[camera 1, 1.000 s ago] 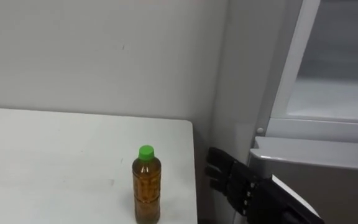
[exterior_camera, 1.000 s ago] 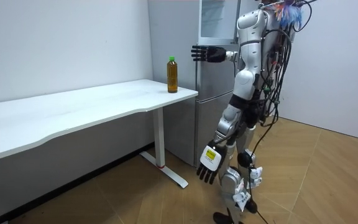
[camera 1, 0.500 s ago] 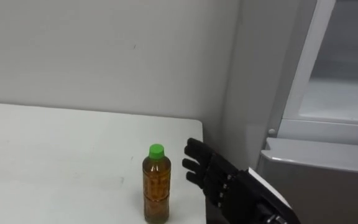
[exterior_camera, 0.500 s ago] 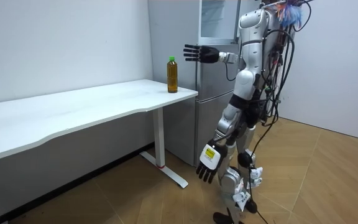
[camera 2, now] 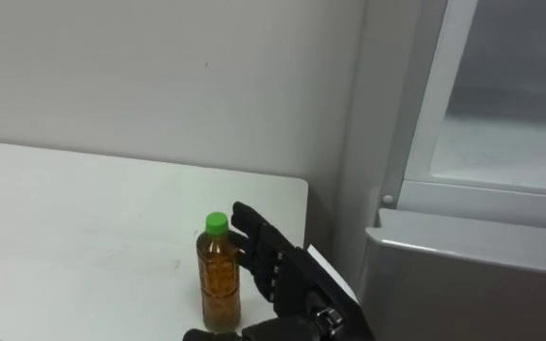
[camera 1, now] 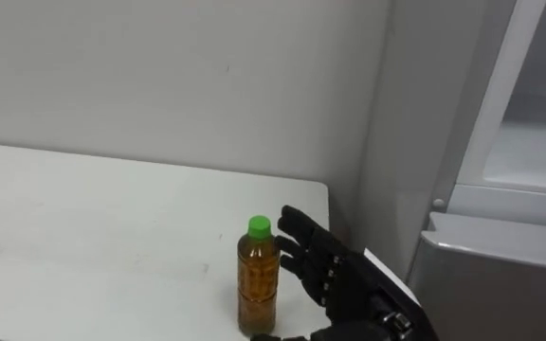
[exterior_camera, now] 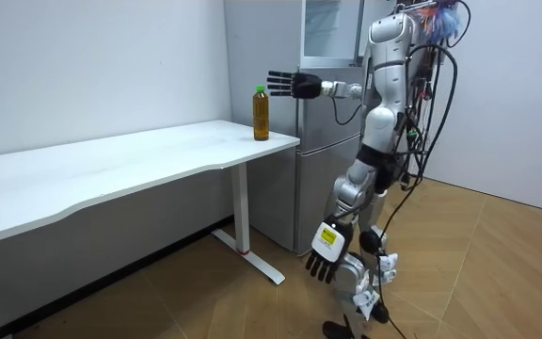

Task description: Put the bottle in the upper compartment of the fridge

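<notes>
Bottle (camera 1: 258,279) of amber liquid with a green cap (camera 1: 259,225) stands upright on the white counter (camera 1: 83,218), close to the far corner at the counter's right end. It rests on the counter's surface and neither hand holds it.

The right hand (camera 1: 328,273) reaches in from the lower right and hangs just beside the bottle on its right side. Its fingers (camera 1: 297,227) are straight and spread, with the palm turned toward the bottle. The thumb (camera 1: 278,336) lies low, near the bottle's base at the bottom edge of the eye views. Nothing is gripped: the hand is open. Whether any fingertip touches the bottle cannot be told.

In the room view the robot stands on the wooden floor (exterior_camera: 497,254) in front of the grey fridge (exterior_camera: 323,141), which stands right beside the counter's end. The right arm is stretched out level toward the bottle, and the right hand sits at about the height of the bottle's top. The left hand (exterior_camera: 326,252) hangs low beside the leg with its fingers relaxed and pointing down, holding nothing.

In the eye views the fridge's upper part shows as an open compartment in a white frame, above the grey lower door (camera 1: 500,284).
</notes>
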`<state>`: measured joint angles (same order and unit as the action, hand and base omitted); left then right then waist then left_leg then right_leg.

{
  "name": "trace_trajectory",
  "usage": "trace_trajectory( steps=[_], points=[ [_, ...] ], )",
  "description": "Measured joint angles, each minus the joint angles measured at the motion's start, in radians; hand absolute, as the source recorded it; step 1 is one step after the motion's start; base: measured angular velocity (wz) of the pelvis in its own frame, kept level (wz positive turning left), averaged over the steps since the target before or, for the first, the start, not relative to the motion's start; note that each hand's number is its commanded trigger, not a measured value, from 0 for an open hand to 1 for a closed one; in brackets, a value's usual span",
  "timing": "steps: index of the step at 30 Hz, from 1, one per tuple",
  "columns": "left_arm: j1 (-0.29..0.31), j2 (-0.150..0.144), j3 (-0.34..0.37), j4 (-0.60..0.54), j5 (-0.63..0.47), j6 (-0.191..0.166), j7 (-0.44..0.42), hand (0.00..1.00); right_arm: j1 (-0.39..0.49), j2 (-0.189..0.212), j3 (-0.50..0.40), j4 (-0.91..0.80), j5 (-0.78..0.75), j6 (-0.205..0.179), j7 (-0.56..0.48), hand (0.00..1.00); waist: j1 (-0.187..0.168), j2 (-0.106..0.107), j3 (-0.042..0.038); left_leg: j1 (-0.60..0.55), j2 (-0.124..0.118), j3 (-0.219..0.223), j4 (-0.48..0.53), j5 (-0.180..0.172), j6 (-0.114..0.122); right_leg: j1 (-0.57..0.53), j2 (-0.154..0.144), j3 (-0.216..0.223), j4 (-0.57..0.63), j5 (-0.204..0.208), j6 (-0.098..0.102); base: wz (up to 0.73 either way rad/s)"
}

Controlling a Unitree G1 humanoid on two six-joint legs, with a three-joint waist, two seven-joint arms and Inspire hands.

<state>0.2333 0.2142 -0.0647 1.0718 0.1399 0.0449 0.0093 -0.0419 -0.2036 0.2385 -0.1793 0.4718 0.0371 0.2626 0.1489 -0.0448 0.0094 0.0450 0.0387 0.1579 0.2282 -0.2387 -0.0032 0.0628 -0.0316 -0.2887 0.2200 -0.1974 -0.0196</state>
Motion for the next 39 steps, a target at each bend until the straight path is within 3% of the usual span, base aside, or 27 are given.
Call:
trace_trajectory(
  steps=[10, 16, 19, 25, 34, 39],
  points=[
    [0.0, -0.012, -0.022, -0.002, 0.052, 0.001, 0.003, 0.0, -0.065, 0.012, 0.019, 0.094, -0.006, -0.037, -0.215, 0.0, 0.001, 0.012, 0.0076, -0.004, -0.002, -0.026, 0.005, 0.0, 0.0, 0.005, -0.001, -0.02, -0.003, 0.0, 0.0, 0.04],
    [0.005, -0.012, -0.028, -0.002, 0.051, 0.001, 0.005, 0.0, -0.08, 0.012, 0.019, 0.127, -0.006, -0.082, -0.324, 0.0, -0.002, 0.015, 0.0069, -0.003, -0.003, -0.03, 0.008, 0.001, 0.0, 0.008, -0.001, -0.02, -0.004, 0.0, 0.0, 0.02],
    [0.002, -0.012, -0.03, 0.0, 0.051, 0.002, 0.008, 0.0, -0.084, 0.015, 0.025, 0.145, -0.002, -0.083, -0.375, 0.0, -0.001, 0.012, 0.0051, -0.002, -0.004, -0.03, 0.008, 0.001, 0.001, 0.01, -0.002, -0.021, -0.004, 0.0, 0.0, 0.0],
    [-0.009, -0.013, -0.038, -0.001, 0.051, 0.044, 0.01, 0.0, -0.163, 0.014, 0.043, 0.209, 0.039, -0.081, -0.469, 0.0, -0.003, 0.009, 0.0023, -0.008, -0.011, -0.039, 0.007, 0.005, 0.005, 0.01, -0.009, -0.038, -0.001, 0.0, 0.001, 0.05],
    [-0.005, -0.015, -0.037, -0.021, 0.051, 0.064, -0.001, 0.0, -0.189, 0.008, 0.029, 0.22, 0.032, -0.082, -0.514, 0.0, -0.006, 0.014, 0.0026, -0.01, -0.014, -0.056, 0.013, 0.007, 0.008, 0.023, -0.02, -0.073, -0.004, 0.0, 0.002, 0.09],
    [-0.004, -0.018, -0.037, -0.023, 0.05, 0.072, 0.001, 0.0, -0.213, 0.009, 0.034, 0.319, 0.011, -0.08, -0.507, 0.0, -0.002, 0.02, 0.0042, -0.007, -0.014, -0.056, 0.013, 0.007, 0.009, 0.027, -0.022, -0.074, -0.003, 0.0, 0.003, 0.0]
  ],
)
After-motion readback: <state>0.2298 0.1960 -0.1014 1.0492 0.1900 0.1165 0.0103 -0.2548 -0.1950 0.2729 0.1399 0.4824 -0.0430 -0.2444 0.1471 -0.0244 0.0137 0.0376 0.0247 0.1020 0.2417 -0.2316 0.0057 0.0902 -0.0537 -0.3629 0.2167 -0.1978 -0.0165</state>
